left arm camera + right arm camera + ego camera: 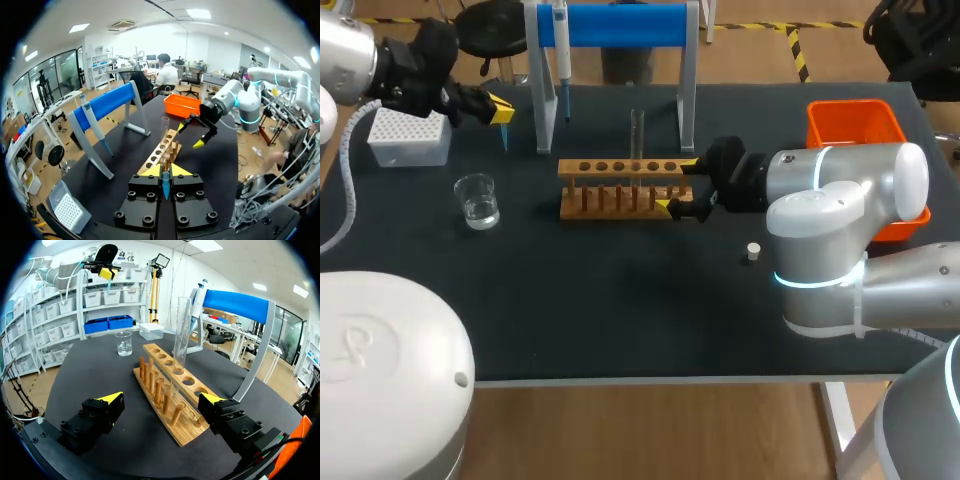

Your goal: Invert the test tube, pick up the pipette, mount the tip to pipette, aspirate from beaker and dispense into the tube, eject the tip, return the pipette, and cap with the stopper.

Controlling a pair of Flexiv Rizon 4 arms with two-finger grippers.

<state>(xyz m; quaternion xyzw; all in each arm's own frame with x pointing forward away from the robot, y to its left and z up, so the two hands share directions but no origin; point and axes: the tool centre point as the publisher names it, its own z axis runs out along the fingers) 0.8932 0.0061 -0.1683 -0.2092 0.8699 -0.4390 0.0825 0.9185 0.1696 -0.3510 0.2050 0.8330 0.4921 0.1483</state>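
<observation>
My left jaws pinching a pipette tip by the tip box, my right jaws spread astride the wooden rack end, test tube upright there, stopper nearby

Tube: clear glass, upright in hole of wooden rack.
Pipette: white, hangs vertical on blue stand behind rack.
Tip: blue, pinched in left hand, far left of rack.
Beaker: clear, holds water, on counter left of rack.
Stopper: small, white, right of rack, nearer front.
</observation>
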